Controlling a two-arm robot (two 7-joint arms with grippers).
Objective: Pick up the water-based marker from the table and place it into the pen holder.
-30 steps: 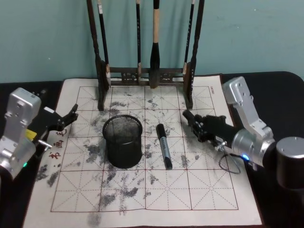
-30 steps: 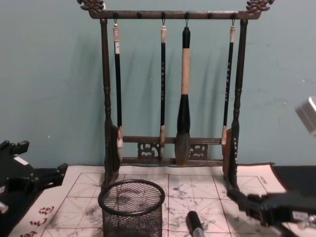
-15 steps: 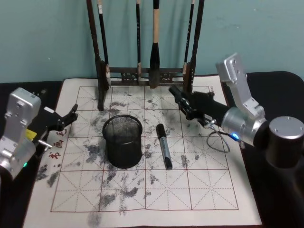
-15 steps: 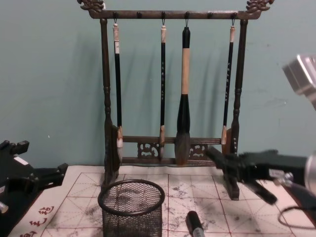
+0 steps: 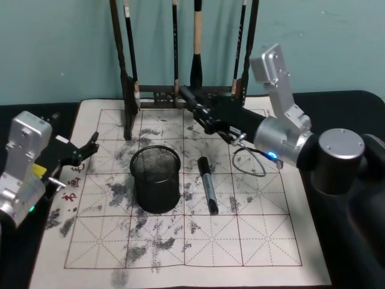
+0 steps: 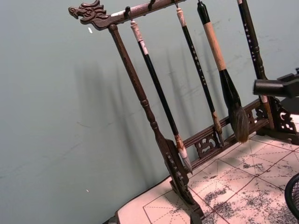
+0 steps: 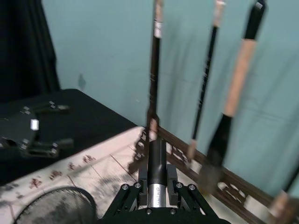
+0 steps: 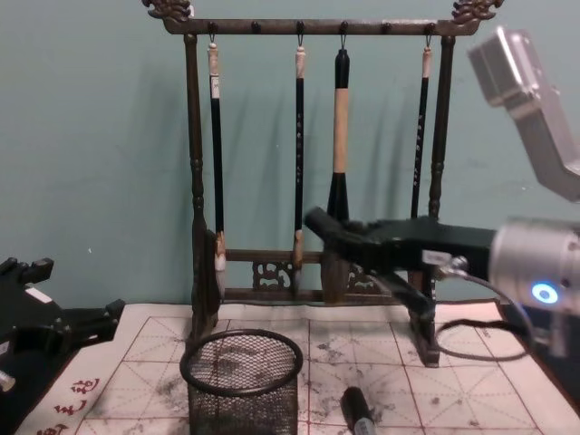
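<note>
We are working over the gridded mat [image 5: 264, 241], with the brush rack [image 8: 195, 181] at its far edge and the left gripper [image 5: 81, 153] parked open at the mat's left side. We are holding the right gripper [image 5: 198, 110] closed on a marker, raised before the rack's base. The pen holder [image 5: 155, 192] is standing mid-mat, and another marker [image 5: 208, 186] is lying flat just to its right. We are judging it best to carry the held marker left, toward the pen holder, clear of the rack.
</note>
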